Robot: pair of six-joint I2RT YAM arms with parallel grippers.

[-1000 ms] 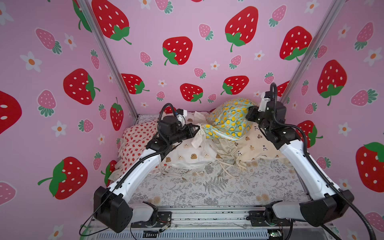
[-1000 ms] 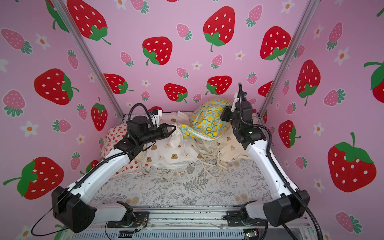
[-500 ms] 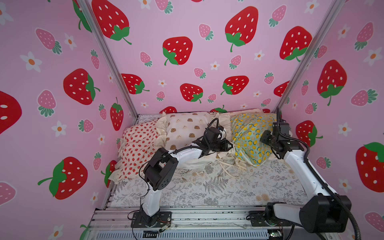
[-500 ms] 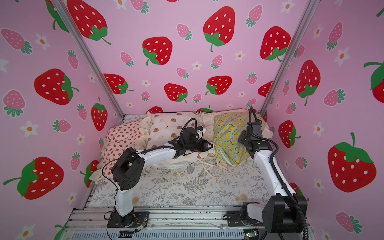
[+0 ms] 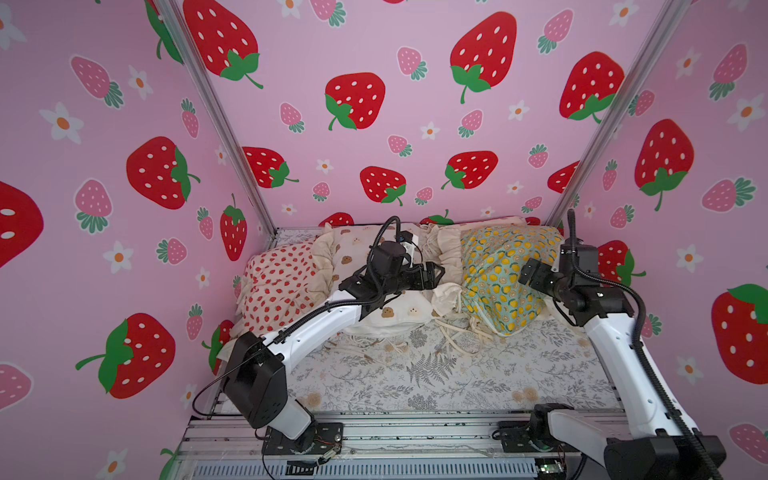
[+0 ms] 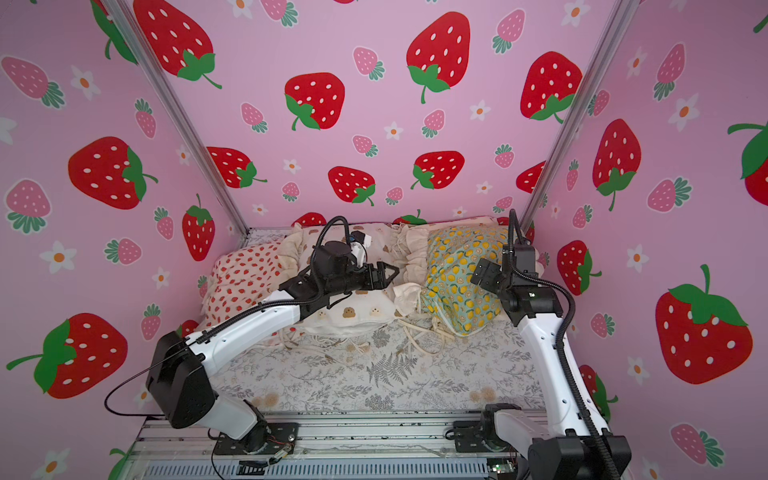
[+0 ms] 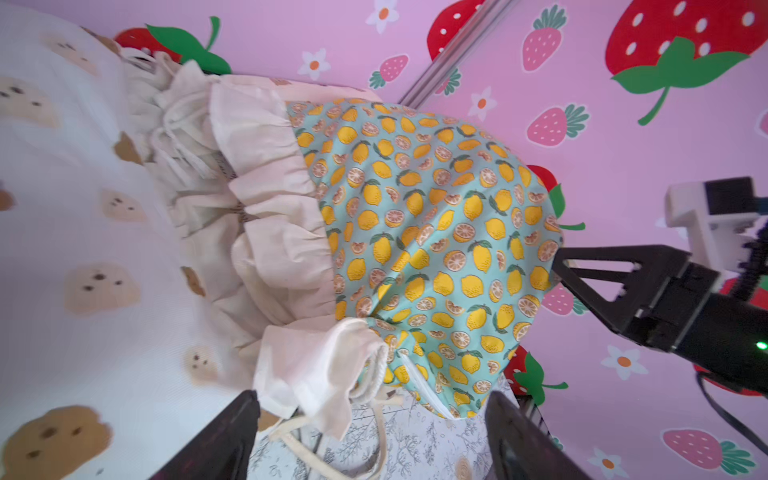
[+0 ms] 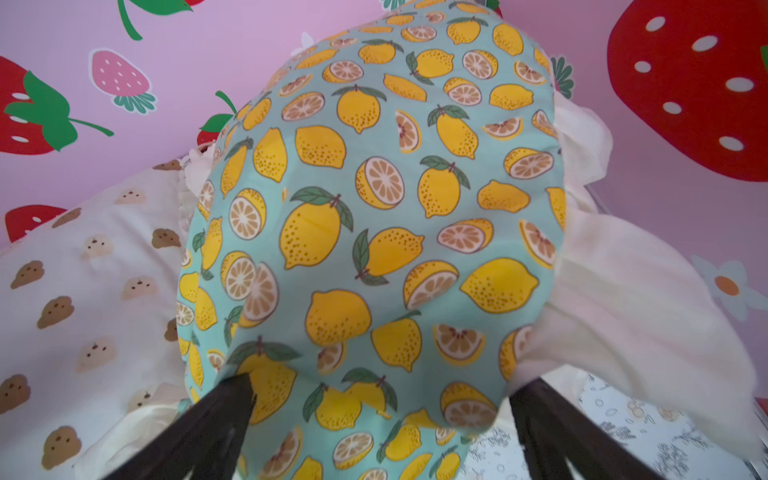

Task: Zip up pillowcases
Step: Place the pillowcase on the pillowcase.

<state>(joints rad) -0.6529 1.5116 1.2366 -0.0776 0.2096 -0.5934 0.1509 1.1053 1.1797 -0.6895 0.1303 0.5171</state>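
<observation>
The lemon pillowcase (image 5: 503, 274) (image 6: 457, 282) lies stuffed at the back right, its cream ruffle toward the middle. A white zipper line (image 7: 419, 382) shows along its lower edge. My left gripper (image 5: 436, 274) (image 7: 370, 440) hovers open just left of it, with only a ruffle corner and cords between its fingers. At the pillow's right side my right gripper (image 5: 525, 272) (image 8: 382, 432) stands open, the lemon cloth (image 8: 374, 232) bulging between its fingers. A bear-face pillowcase (image 5: 353, 249) sits in the middle under my left arm. A strawberry pillowcase (image 5: 282, 286) lies at the left.
A grey fern-print sheet (image 5: 436, 365) covers the floor in front of the pillows. Loose cream cords (image 5: 457, 332) trail onto it. Pink strawberry walls close in on three sides, with metal posts (image 5: 224, 124) in the corners. A metal rail (image 5: 395, 432) runs along the front.
The lemon pillowcase was held up at the back by both grippers. It has come down to the back right, and both grippers have let go and opened.
</observation>
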